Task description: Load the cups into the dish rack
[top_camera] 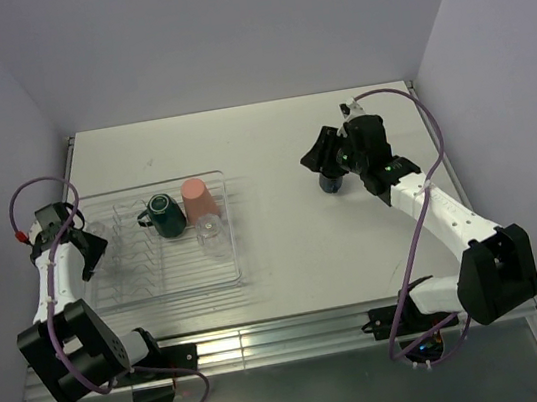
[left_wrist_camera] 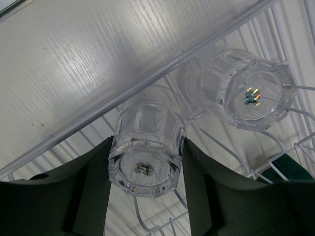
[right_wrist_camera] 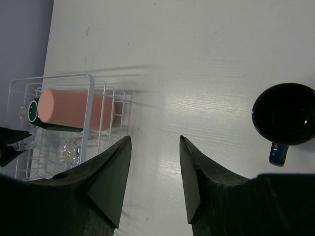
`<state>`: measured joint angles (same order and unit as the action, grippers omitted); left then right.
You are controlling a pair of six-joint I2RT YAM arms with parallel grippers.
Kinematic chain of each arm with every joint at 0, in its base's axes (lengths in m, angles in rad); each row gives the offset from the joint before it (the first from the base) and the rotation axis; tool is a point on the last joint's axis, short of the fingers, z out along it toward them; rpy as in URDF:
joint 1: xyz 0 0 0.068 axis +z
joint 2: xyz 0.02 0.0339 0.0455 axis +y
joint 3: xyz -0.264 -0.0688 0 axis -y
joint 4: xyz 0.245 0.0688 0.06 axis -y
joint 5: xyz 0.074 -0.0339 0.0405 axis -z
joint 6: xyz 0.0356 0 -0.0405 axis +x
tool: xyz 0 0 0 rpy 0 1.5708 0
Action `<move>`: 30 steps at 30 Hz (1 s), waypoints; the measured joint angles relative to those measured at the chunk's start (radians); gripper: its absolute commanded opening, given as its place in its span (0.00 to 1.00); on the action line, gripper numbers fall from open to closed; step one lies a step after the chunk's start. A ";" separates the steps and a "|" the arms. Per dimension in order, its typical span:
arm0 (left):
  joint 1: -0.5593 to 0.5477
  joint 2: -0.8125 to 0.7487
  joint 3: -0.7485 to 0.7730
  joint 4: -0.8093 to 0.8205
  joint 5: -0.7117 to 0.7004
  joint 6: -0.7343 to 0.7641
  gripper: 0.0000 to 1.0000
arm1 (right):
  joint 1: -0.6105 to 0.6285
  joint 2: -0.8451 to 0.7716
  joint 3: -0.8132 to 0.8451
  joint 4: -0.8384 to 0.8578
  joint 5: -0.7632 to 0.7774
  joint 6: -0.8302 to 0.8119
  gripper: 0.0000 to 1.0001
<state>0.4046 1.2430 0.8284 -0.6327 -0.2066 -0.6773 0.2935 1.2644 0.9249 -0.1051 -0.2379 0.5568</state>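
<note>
The transparent dish rack (top_camera: 184, 279) lies on the left of the table. In it are a dark teal mug (top_camera: 163, 215), a salmon-pink tumbler (top_camera: 199, 199) and a clear glass (top_camera: 211, 232). At the rack's left end my left gripper (left_wrist_camera: 146, 164) is shut on another clear glass (left_wrist_camera: 146, 150), base towards the camera, inside the rack's wires. A second clear glass (left_wrist_camera: 246, 88) stands just beyond it. The navy mug (right_wrist_camera: 285, 114) sits upright on the table at the right. My right gripper (right_wrist_camera: 155, 142) hovers open and empty beside it, the mug to the right of its fingers.
The rack's rim (left_wrist_camera: 147, 81) runs diagonally just behind the held glass. Walls close in the table on the left, back and right. A metal rail (top_camera: 269, 342) borders the near edge by the arm bases.
</note>
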 measured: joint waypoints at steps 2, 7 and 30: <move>0.001 0.005 -0.004 0.004 0.000 0.000 0.25 | -0.002 0.000 0.000 0.000 0.000 0.000 0.52; 0.003 0.008 -0.004 0.014 0.001 0.000 0.44 | -0.005 0.000 0.000 0.000 0.000 0.000 0.51; 0.005 -0.025 -0.006 0.022 0.038 0.003 0.80 | -0.006 0.000 0.000 0.000 -0.015 0.000 0.51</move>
<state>0.4091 1.2179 0.8227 -0.6106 -0.1688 -0.6743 0.2874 1.2648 0.9249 -0.1051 -0.2531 0.5568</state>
